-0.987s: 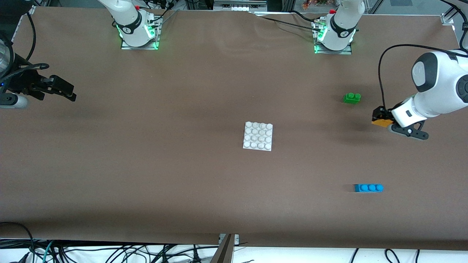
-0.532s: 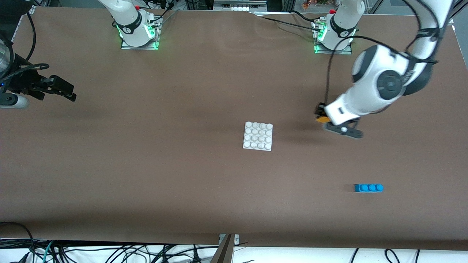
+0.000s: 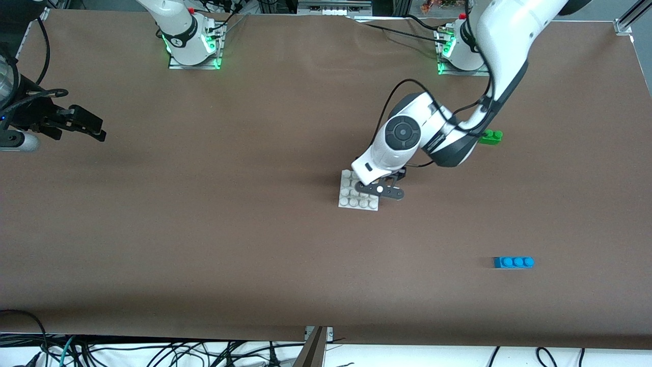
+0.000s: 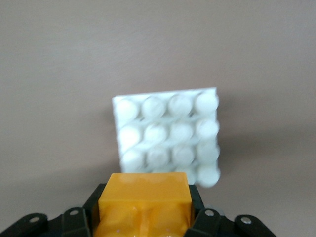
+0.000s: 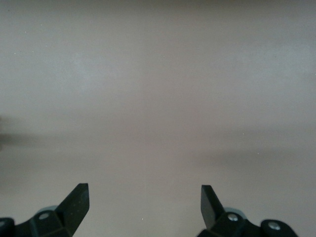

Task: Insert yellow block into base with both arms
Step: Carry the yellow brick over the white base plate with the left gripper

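Note:
My left gripper (image 3: 396, 177) is shut on the yellow block (image 4: 144, 202), its black fingers (image 4: 91, 210) pressed on both sides. It holds the block in the air at the edge of the white studded base (image 3: 350, 202) toward the left arm's end of the table. In the left wrist view the base (image 4: 168, 133) lies just past the block. In the front view the left arm's wrist hides the block and covers part of the base. My right gripper (image 3: 91, 127) is open and empty, waiting at the right arm's end of the table; its wrist view (image 5: 144, 197) shows only bare table.
A green two-stud brick (image 3: 491, 136) lies toward the left arm's end, partly covered by the left forearm. A blue three-stud brick (image 3: 513, 262) lies nearer the front camera at that same end. The brown table (image 3: 229, 229) stretches around the base.
The left arm has swept from its end of the table, past the green brick, to the base, carrying the yellow block. The right arm has not moved.

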